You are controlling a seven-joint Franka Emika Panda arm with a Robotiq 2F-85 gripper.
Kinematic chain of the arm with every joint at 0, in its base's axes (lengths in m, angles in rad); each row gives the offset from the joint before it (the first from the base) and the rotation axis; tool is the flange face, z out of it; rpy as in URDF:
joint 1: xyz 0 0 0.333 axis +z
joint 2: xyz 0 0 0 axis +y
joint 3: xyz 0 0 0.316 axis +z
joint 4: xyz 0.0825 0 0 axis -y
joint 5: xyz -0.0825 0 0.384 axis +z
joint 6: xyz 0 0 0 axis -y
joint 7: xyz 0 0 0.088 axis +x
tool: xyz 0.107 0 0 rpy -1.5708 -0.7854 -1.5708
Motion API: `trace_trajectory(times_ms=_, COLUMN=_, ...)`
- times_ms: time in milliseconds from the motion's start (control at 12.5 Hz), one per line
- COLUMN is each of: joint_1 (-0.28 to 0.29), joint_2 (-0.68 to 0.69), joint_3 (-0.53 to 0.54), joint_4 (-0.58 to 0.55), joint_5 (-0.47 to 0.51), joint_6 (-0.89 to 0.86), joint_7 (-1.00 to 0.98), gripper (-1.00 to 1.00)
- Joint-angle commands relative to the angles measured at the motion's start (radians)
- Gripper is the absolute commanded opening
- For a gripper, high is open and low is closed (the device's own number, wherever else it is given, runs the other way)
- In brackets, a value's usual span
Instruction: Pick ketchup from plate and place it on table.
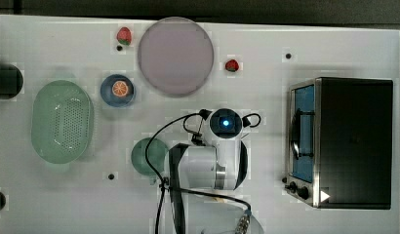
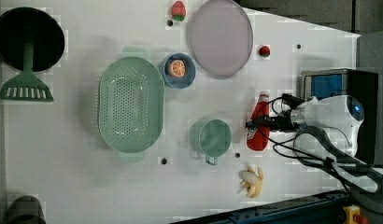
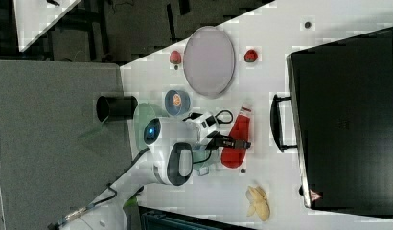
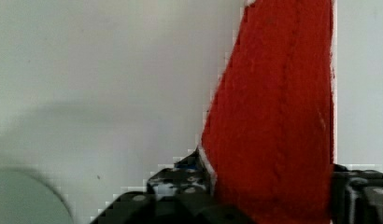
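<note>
The ketchup [image 2: 258, 122] lies on its side on the white surface [image 2: 77, 177], well clear of the pale lilac plate [image 2: 221, 37], which sits bare near the left view's top edge, and just beside the green cup [image 2: 213, 136]. The arm's end effector [image 2: 255, 124] is down at the bottle's middle, its fingers [image 4: 180, 184] standing on either side of the red body in the wrist view; whether they grip it or have just let go cannot be told. By the look of it, the placing step is at its end: the bottle is off the plate and resting on the surface. The next move would call for fully freeing the bottle and lifting straight away without rolling it toward the cup.
</note>
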Motion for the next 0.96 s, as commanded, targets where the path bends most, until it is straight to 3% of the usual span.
trace_trajectory(times_ms=80, joint_1=-0.006, joint_2=-0.061, joint_3=0.009, joint_4=0.056, joint_5=0.020, joint_6=0.047, joint_7=0.058, gripper=0.86)
trace_trajectory(times_ms=160, joint_1=-0.006, joint_2=-0.071, joint_3=0.011, joint_4=0.069, joint_5=0.020, joint_6=0.046, joint_7=0.058, gripper=1.00)
trace_trajectory(times_ms=400, joint_1=-0.004, joint_2=-0.117, joint_3=0.019, joint_4=0.159, joint_5=0.020, joint_6=0.015, joint_7=0.083, gripper=1.00)
trace_trajectory(times_ms=960, joint_1=0.003, joint_2=-0.179, joint_3=0.061, joint_4=0.543, joint_5=0.021, joint_6=-0.436, joint_7=0.510, gripper=1.00)
